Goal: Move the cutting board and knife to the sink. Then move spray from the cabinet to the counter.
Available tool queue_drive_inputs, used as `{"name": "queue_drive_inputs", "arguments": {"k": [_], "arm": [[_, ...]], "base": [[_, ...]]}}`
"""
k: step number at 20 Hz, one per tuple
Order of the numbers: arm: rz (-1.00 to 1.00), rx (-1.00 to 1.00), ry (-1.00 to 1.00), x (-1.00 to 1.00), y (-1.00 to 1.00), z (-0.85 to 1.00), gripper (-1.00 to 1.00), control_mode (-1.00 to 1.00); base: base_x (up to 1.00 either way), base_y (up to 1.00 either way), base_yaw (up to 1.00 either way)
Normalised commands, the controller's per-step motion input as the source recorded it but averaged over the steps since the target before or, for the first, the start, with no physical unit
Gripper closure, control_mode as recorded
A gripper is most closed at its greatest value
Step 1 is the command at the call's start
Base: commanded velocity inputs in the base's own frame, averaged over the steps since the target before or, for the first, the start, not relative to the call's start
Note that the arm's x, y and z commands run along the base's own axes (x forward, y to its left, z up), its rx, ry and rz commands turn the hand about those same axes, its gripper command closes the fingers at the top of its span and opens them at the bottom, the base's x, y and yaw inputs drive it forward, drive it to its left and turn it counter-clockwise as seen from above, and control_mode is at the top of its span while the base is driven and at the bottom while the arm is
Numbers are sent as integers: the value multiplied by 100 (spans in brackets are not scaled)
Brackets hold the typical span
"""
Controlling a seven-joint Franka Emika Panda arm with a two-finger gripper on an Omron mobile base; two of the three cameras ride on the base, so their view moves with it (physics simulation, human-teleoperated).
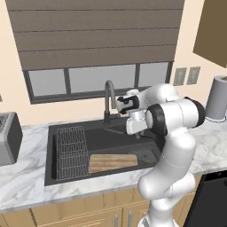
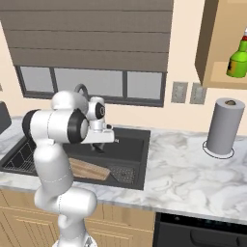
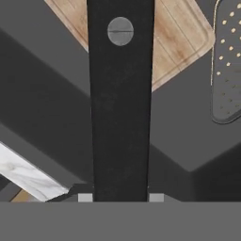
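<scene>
- I see a white marble counter [image 2: 193, 178] with grey lines in it, and light wood drawers under it.
- The black sink [image 1: 111, 139] is set into the counter, below a window [image 1: 97, 80] with a brown blind [image 1: 95, 33] pulled part way down.
- The wall is a soft cream colour, with two grey switch plates [image 2: 188, 92] on it.
- The cutting board [image 1: 113, 162] lies flat on the sink floor, near the front wall.
- A wire rack [image 1: 71, 150] sits in the left part of the sink, just beside the board.
- A roughly square dark mat with holes [image 1: 146, 156] is just to the right of the board.
- The dark bent faucet [image 1: 108, 99] stands at the back of the sink.
- My gripper [image 1: 134, 128] hangs over the sink, above the board.
- In the hand view, the gripper is closed on the black handle of the knife [image 3: 120, 103], with one finger on each side of it. The handle has a grey screw in it.
- I cannot see the blade.
- The green spray bottle [image 2: 238, 60] stands in the open wood cabinet [image 2: 212, 43] up on the right wall.
- A grey paper towel roll [image 2: 223, 126] stands upright on the counter under that cabinet.
- A grey toaster [image 1: 9, 137] sits on the counter, far to the left of the sink.
</scene>
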Motion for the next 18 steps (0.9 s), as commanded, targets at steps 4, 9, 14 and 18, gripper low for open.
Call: {"name": "queue_drive_inputs", "arguments": {"k": [4, 9, 14, 18], "arm": [[1, 0, 0, 15, 0, -16, 100, -100], [3, 0, 0, 8, 0, -19, 100, -100], [5, 0, 0, 29, 0, -24, 100, -100], [3, 0, -1, 28, 0, -35, 100, -100]], "base": [[0, 0, 0], [0, 0, 0], [0, 0, 0], [0, 0, 0]]}}
